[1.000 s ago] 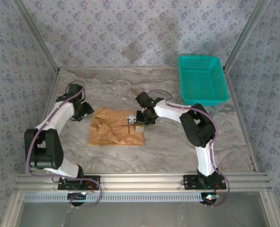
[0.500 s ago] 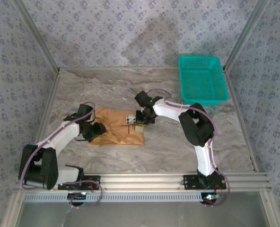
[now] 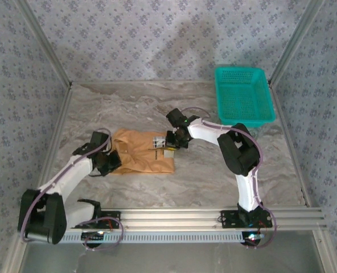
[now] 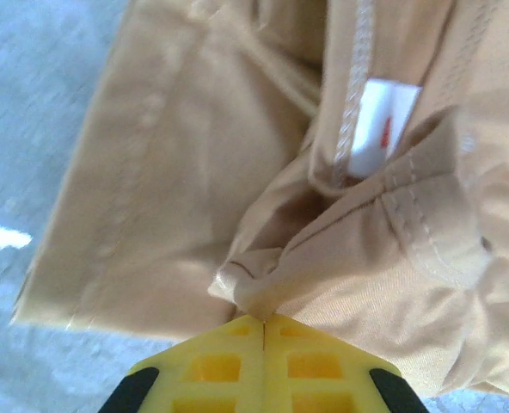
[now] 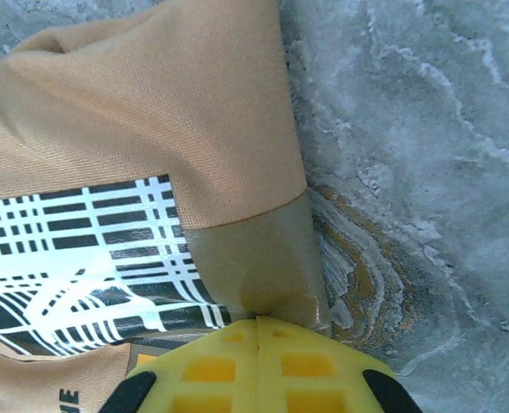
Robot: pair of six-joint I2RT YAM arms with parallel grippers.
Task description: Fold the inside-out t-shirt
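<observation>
**Both grippers pinch the folded shirt at opposite edges**

Grey, marble-patterned table (image 3: 214, 176) fills the floor of a booth with blue flowered wallpaper on its walls (image 3: 157, 40). A teal basket (image 3: 242, 96) sits at the far right corner, well apart from the cloth.

Left of the table's middle lies the inside-out t-shirt (image 3: 140, 152), a tan-orange bundle folded into a rough rectangle. A black-and-white printed patch (image 3: 158, 142) shows near its right edge.

The left gripper (image 3: 111, 161) is at the shirt's near-left edge, with the arm reaching in from the left. In the left wrist view its yellow fingers (image 4: 211, 366) are pressed together with no gap between them. A small rumpled fold of the shirt (image 4: 263, 284) is caught right at their tips. Beyond that fold the cloth spreads away from the gripper, showing stitched seams and a white care label (image 4: 382, 129).

The right gripper (image 3: 171, 145) is at the shirt's right edge, just beside the printed patch. In the right wrist view its fingers (image 5: 306, 366) are likewise closed tight. They nip the corner of a thin, darker flap of the shirt (image 5: 254, 258) where it meets the bare table (image 5: 409, 172). The plaid-like print (image 5: 74, 249) lies to the left of the pinch, and smooth tan cloth lies beyond it.
</observation>
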